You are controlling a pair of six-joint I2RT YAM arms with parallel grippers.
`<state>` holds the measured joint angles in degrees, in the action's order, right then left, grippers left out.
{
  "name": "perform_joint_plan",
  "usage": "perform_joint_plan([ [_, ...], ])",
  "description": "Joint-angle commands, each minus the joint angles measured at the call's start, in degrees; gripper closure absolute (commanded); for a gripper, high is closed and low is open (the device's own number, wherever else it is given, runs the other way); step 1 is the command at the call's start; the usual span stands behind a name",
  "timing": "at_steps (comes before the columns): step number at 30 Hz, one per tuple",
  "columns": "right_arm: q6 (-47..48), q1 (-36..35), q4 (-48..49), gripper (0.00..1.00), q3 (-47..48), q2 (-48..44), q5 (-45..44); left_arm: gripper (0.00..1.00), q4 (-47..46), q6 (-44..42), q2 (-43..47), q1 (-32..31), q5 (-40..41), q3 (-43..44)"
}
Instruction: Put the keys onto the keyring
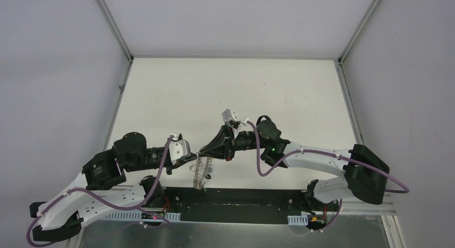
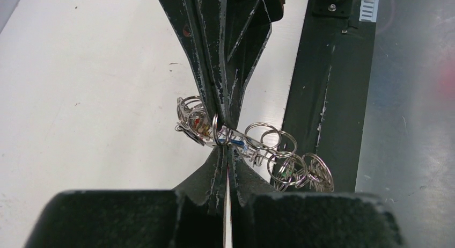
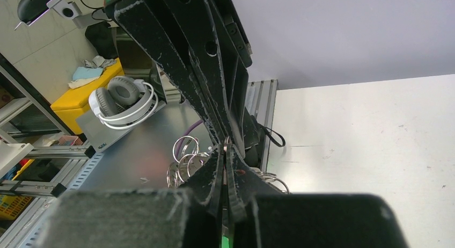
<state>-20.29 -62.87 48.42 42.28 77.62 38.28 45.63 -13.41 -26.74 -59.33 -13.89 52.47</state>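
The keyring [image 1: 203, 172] hangs in the air between my two grippers, its wire loops dangling over the table's near edge. My left gripper [image 1: 197, 153] is shut on it; in the left wrist view [image 2: 226, 150] the fingertips pinch the ring from below. My right gripper [image 1: 210, 148] is shut on the same spot from the opposite side [image 3: 224, 151]. The loops [image 2: 292, 170] carry small keys: a red one [image 2: 198, 123], a blue one [image 2: 240, 146] and a green one [image 2: 283, 176]. Loops also show in the right wrist view [image 3: 185, 161]. A green patch [image 3: 222, 240] sits deep between the right fingers; I cannot tell what it is.
A black strip [image 1: 241, 202] runs along the table's near edge, with a metal plate [image 2: 408, 124] beyond it. Grey walls and a metal frame [image 1: 115, 28] enclose the white table [image 1: 230, 92]. Off the table are white headphones [image 3: 120, 100] and a yellow box [image 3: 86, 100].
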Motion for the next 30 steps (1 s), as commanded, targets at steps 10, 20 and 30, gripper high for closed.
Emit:
perform_joint_plan([
  [10,1.0,-0.2,4.4,1.00,0.0,-3.4,-1.5,0.78,-2.5,-0.7,-1.7,-0.6,-3.7,-0.6],
  [20,3.3,-0.1,1.6,1.00,-2.3,-5.9,-3.2,0.41,-2.2,3.1,2.6,-0.6,3.2,-1.2],
  [30,6.4,0.9,-3.0,1.00,-5.2,-9.0,-6.5,0.01,-2.5,9.8,1.6,-0.7,5.6,-2.4],
])
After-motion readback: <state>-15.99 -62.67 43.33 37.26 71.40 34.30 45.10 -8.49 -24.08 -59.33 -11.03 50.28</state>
